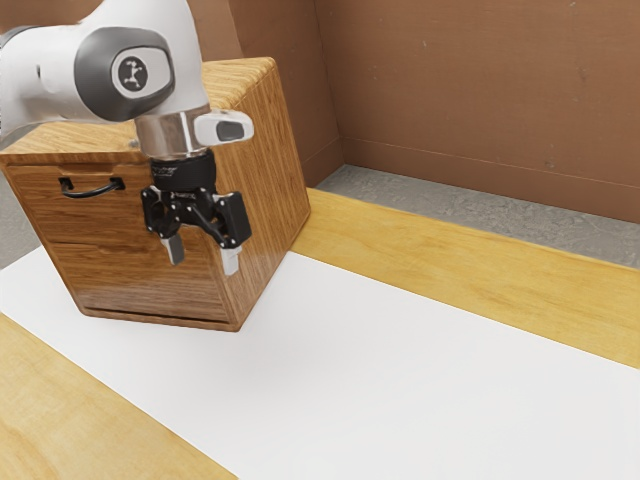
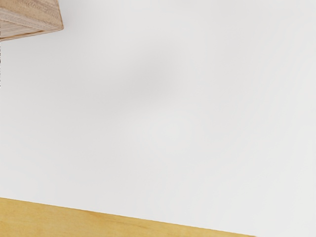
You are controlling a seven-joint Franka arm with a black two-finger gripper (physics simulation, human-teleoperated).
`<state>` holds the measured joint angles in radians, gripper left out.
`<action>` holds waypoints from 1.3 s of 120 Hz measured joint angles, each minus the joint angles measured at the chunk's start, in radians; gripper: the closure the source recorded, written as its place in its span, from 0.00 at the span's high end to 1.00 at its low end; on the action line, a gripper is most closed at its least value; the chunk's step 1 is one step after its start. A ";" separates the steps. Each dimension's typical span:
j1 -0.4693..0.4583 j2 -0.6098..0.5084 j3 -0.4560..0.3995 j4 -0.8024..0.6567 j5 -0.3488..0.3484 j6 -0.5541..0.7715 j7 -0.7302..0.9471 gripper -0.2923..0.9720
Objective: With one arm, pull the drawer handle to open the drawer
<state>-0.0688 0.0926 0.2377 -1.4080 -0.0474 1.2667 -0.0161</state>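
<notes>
A wooden cabinet [image 1: 255, 170] stands on the white mat at the exterior view's left. Its top drawer [image 1: 95, 205] carries a black handle [image 1: 90, 187] on the front face and looks flush with the cabinet. My gripper [image 1: 203, 255] hangs in front of the cabinet, to the right of the handle and a little lower, pointing down. Its two fingers [image 1: 176, 249] stand apart with nothing between them, so it is open. In the wrist view a corner of the cabinet [image 2: 29, 17] shows beside the white mat [image 2: 187, 108] under my hand.
The white mat [image 1: 380, 370] covers the middle of a wooden table [image 1: 470, 265]. Brown walls [image 1: 480, 80] and a grey floor strip [image 1: 480, 205] lie behind. A lower drawer front [image 1: 130, 270] sits beneath the top one.
</notes>
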 joint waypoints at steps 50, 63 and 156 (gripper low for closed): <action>-0.007 -0.254 -0.045 0.064 0.126 0.103 -0.473 0.77; -0.009 -0.255 -0.046 0.055 0.152 0.119 -0.678 0.77; 0.403 -0.537 -0.057 -0.623 0.160 0.816 -1.477 0.77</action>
<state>0.3342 -0.4442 0.1810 -2.0314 0.1124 2.0822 -1.4927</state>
